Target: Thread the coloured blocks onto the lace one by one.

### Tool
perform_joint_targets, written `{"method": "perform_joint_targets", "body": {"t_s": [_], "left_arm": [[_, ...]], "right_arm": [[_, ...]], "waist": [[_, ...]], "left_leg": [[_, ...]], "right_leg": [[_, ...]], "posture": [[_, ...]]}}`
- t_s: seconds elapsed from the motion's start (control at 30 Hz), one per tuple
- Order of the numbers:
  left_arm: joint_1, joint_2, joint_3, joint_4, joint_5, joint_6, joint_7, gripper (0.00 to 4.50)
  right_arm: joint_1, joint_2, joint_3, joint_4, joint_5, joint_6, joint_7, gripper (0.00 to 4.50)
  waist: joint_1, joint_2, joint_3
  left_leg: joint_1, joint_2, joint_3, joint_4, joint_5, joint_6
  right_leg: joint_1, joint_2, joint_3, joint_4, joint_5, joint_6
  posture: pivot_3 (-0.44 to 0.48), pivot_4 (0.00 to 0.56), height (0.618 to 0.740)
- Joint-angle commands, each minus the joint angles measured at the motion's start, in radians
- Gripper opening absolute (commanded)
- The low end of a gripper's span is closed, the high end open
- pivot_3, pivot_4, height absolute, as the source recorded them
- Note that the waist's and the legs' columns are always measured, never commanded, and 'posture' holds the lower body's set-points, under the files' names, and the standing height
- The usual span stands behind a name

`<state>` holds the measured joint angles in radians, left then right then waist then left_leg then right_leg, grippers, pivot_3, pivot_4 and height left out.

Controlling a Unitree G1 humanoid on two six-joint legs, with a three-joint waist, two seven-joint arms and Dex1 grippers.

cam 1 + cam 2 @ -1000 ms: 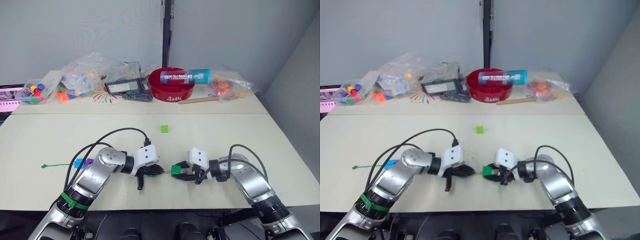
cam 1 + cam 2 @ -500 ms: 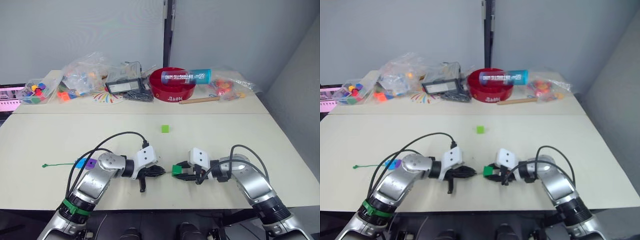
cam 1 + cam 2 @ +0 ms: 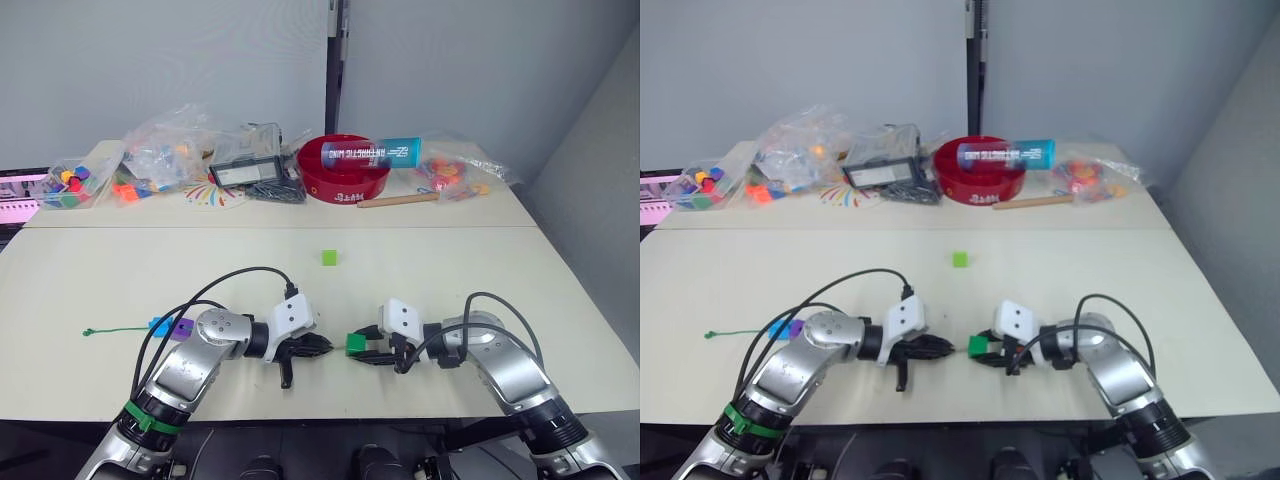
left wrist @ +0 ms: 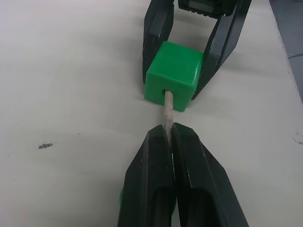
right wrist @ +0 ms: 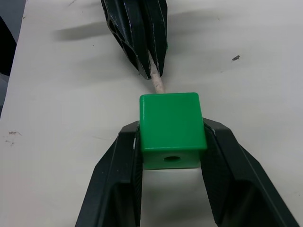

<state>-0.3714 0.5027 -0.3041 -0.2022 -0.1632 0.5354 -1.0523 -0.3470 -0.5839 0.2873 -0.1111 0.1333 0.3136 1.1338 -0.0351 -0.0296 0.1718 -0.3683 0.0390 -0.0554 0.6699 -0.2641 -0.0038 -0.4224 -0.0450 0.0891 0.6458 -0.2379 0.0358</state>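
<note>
Presently: dark green block (image 4: 174, 74), a smooth plastic cube with rounded edges and a round bore, clamped on two sides by the right gripper (image 5: 170, 137) just above the cream table (image 3: 450, 270). Lace (image 3: 120, 331), thin green string, runs from its knotted end at far left past a blue block (image 3: 158, 324) and purple block (image 3: 180, 325) (both lying close together on it, near the left forearm). Its pale stiff tip (image 4: 166, 111) is pinched in the left gripper (image 4: 169, 135), fingers pressed together, and enters the cube's bore. Both forearms lie low over the table's near edge, grippers pointing at each other. Light green block (image 3: 329, 258) sits alone mid-table, well apart. Rear table: red bowl (image 3: 345, 170) with a tube across it, clear bags of toy pieces (image 3: 165, 150), wooden stick (image 3: 398, 200).
</note>
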Motion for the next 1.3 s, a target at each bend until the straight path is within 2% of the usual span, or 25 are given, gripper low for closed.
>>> {"method": "perform_joint_targets", "body": {"t_s": [0.03,0.87,1.3], "left_arm": [[-0.043,-0.029,0.030,-0.085,-0.048,-0.009,0.027,0.00],[-0.067,-0.017,0.056,-0.091,-0.053,-0.005,0.030,0.00],[-0.057,-0.043,0.029,-0.091,-0.062,-0.008,0.024,0.00]], "right_arm": [[0.016,0.012,0.072,-0.030,0.015,-0.002,0.050,1.16],[0.011,0.015,0.087,-0.019,-0.001,-0.018,0.056,1.16],[0.000,0.040,0.094,-0.038,-0.001,0.002,0.047,1.16]], "waist": [[-0.001,0.000,0.000],[-0.005,0.000,0.000],[-0.006,0.000,0.000]], "left_leg": [[0.000,0.000,0.000,0.000,0.000,0.000],[0.000,0.000,0.000,0.000,0.000,0.000],[0.000,0.000,0.000,0.000,0.000,0.000]], "right_leg": [[0.000,0.000,0.000,0.000,0.000,0.000],[0.000,0.000,0.000,0.000,0.000,0.000],[0.000,0.000,0.000,0.000,0.000,0.000]], "posture": [[0.000,0.150,0.731],[0.000,0.150,0.731],[0.000,0.150,0.731]]}}
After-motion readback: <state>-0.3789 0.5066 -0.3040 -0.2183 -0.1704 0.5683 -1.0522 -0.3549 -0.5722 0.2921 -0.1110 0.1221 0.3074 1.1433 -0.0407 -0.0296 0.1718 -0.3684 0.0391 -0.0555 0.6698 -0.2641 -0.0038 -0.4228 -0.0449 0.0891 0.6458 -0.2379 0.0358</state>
